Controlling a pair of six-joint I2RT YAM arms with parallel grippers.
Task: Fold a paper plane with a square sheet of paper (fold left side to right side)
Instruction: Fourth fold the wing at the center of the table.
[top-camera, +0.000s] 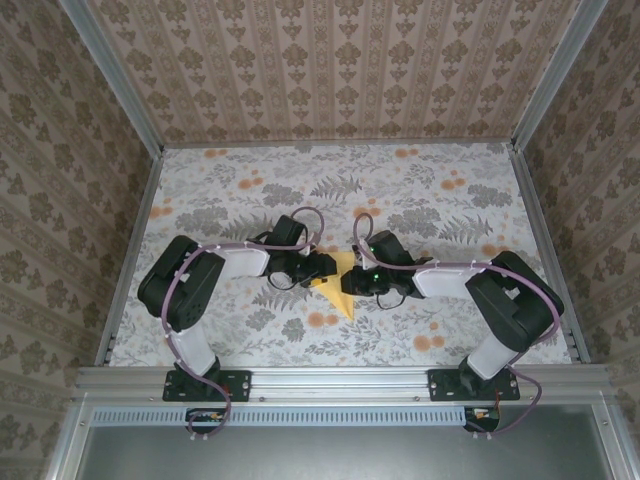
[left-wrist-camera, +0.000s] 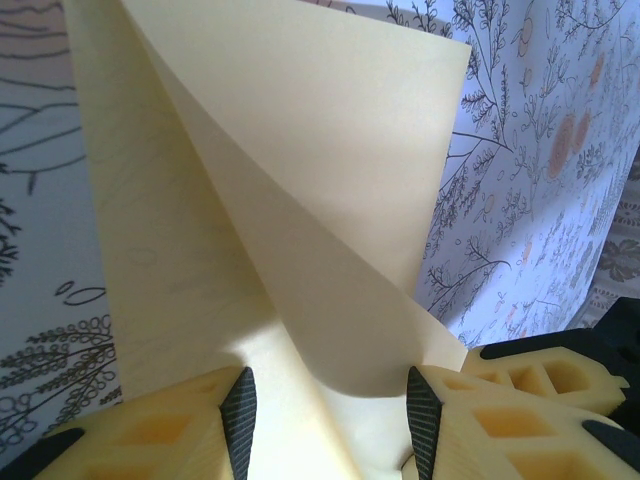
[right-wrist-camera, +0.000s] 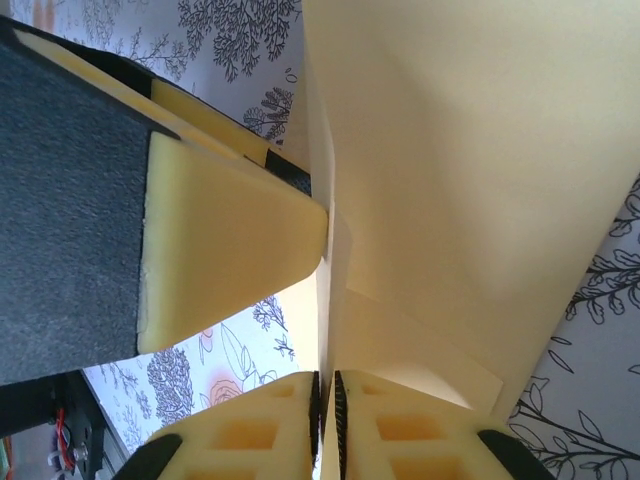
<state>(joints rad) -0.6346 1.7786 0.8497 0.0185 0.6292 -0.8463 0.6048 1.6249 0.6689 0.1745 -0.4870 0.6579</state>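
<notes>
Left, cut off: my left gripper (left-wrist-camera: 325, 390) enters from the wrist view's bottom edge, with the finger bodies cropped.
Left jaws: they stand apart, and the yellow paper (left-wrist-camera: 300, 200) rises between them with its top running off frame.
Middle, hidden: from above, my two wrists cover most of the paper, and a pointed corner pokes out nearside.
Right jaws: my right gripper (right-wrist-camera: 327, 400) is still closing on a paper edge. I can't tell if my left finger (right-wrist-camera: 230, 250) touches the sheet.
Surface: the table (top-camera: 250, 180) has a grey fern print with orange blossoms.
Room: the walls (top-camera: 60, 150) are wallpapered and there are metal frame posts (top-camera: 110, 70).
</notes>
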